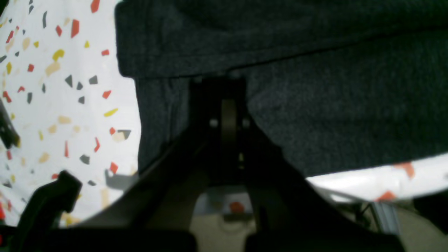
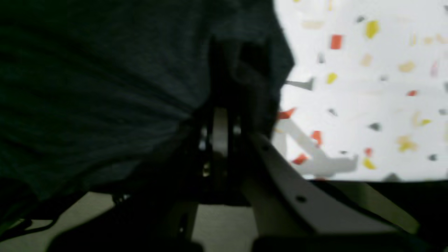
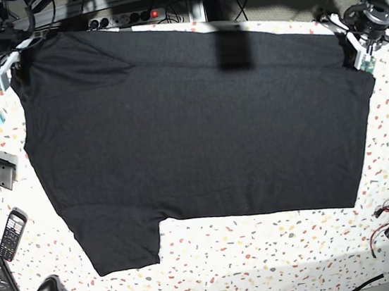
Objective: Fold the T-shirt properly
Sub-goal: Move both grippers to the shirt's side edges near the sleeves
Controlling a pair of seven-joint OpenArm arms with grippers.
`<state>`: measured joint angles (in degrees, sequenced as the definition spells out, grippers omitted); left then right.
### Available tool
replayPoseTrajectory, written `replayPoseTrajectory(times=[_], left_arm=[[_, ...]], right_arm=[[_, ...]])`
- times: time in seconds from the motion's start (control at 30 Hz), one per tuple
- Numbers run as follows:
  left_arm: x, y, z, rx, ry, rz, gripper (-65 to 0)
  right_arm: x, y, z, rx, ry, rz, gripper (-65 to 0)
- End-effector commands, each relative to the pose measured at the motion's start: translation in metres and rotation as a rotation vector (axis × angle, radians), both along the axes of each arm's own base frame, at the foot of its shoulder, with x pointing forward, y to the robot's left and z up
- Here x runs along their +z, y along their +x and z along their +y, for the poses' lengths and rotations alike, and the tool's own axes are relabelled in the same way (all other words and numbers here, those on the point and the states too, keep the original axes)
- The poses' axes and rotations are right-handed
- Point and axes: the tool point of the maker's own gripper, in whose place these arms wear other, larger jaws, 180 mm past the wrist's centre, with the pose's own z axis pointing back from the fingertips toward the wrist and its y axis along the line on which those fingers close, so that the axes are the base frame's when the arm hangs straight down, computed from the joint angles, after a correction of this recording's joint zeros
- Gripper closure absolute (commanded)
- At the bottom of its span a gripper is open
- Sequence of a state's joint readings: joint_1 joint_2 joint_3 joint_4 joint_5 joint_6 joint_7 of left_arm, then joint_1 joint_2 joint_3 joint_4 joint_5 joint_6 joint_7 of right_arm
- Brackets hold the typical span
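Cloth spans the table [image 3: 217,270]: we find the T-shirt [image 3: 200,130] flat, long axis left to right. At its far-left corner the right gripper [image 3: 8,63] pinches cloth; at the far-right corner the left gripper [image 3: 353,51] does likewise.

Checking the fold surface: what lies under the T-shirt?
The T-shirt lies spread on the speckled white table, which shows all round it. Whatever lies beneath the cloth is covered, so it cannot be seen.
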<state>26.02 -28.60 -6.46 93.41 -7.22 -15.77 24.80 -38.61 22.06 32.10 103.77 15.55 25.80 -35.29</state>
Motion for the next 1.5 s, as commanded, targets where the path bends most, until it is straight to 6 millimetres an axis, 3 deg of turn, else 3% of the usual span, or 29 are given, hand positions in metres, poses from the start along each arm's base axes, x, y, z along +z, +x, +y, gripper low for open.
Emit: replayPoseTrajectory(times=[0.0,0.2,0.37,0.4,0.53,0.67,0.93,1.17,1.33,1.47], left_arm=[[0.008,0.003,0.003,-0.014,0.021,-0.008,0.0],[0.046,0.03,0.003,-0.018,0.032,-0.131,-8.6],[0.081,0.06,0.024,0.032,0.063,-0.248,-15.9],[0.089,0.068,0.028,0.042,0.067,-0.274,-18.0],[0.121,0.102,0.024,0.052,0.005,-0.382,-20.9],[0.139,0.137,0.019,0.05,-0.108,-0.425,-20.9],[0.142,0.209,0.042,0.123,-0.318,-0.4,-20.9],[0.113,0.267,0.037,0.14,-0.384,-0.273,-20.9],[0.094,0.294,0.037,0.161,-0.359,-0.204,-20.9],[0.089,0.305,0.033,0.196,-0.401,-0.187,-20.9]], right_arm=[[0.016,0.012,-0.001,0.028,-0.019,-0.048,0.0],[0.062,0.039,-0.001,0.071,-0.082,-0.166,0.0],[0.099,0.064,-0.016,0.038,-0.132,-0.289,0.0],[0.104,0.069,-0.018,0.03,-0.137,-0.311,-1.1],[0.122,0.091,-0.015,0.024,-0.107,-0.401,-17.9],[0.136,0.108,0.0,0.025,0.007,-0.491,-19.5],[0.129,0.109,0.004,0.01,0.059,-0.425,-19.5],[0.123,0.104,0.003,0.002,0.059,-0.382,-19.5],[0.118,0.101,0.003,-0.004,0.061,-0.355,-19.5],[0.117,0.1,0.003,-0.005,0.061,-0.348,-19.5]])
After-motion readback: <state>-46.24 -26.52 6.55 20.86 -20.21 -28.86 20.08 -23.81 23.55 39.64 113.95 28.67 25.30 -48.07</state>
